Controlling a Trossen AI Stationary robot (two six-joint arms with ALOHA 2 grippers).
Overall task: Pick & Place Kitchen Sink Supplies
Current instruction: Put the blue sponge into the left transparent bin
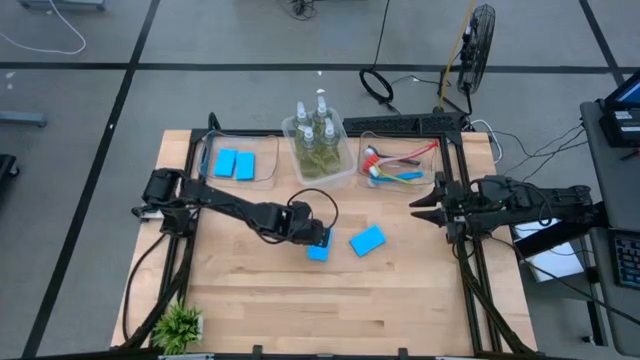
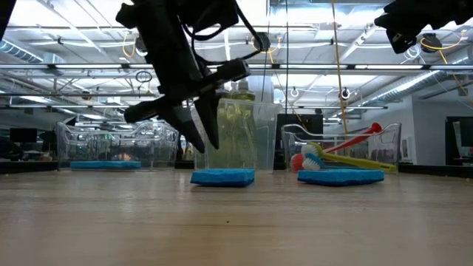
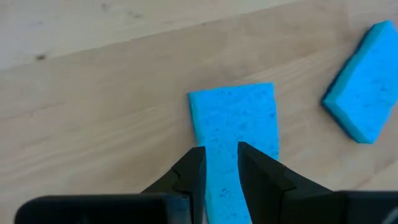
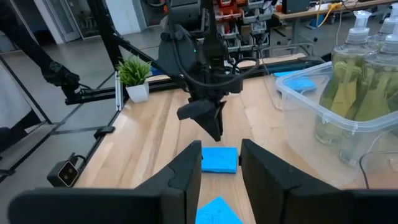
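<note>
Two blue sponges lie flat on the wooden table. One sponge (image 1: 318, 251) (image 3: 239, 115) lies mid-table, directly under my left gripper (image 1: 320, 238) (image 3: 221, 152). The gripper points steeply down and hangs just above it, its fingers a narrow gap apart; the low view shows its tips (image 2: 205, 144) clear of the sponge (image 2: 222, 177). The other sponge (image 1: 368, 240) (image 3: 367, 93) lies a little to the right. My right gripper (image 1: 422, 206) (image 4: 221, 149) waits drawn back at the table's right edge, raised and level, fingers slightly apart with nothing between them.
Three clear bins stand along the far edge. The left one (image 1: 262, 160) holds two blue sponges, the middle one (image 1: 345, 178) pump bottles (image 1: 318, 125), and the right one (image 1: 432, 170) coloured brushes (image 1: 395, 168). A small potted plant (image 1: 180, 325) stands at the near left corner.
</note>
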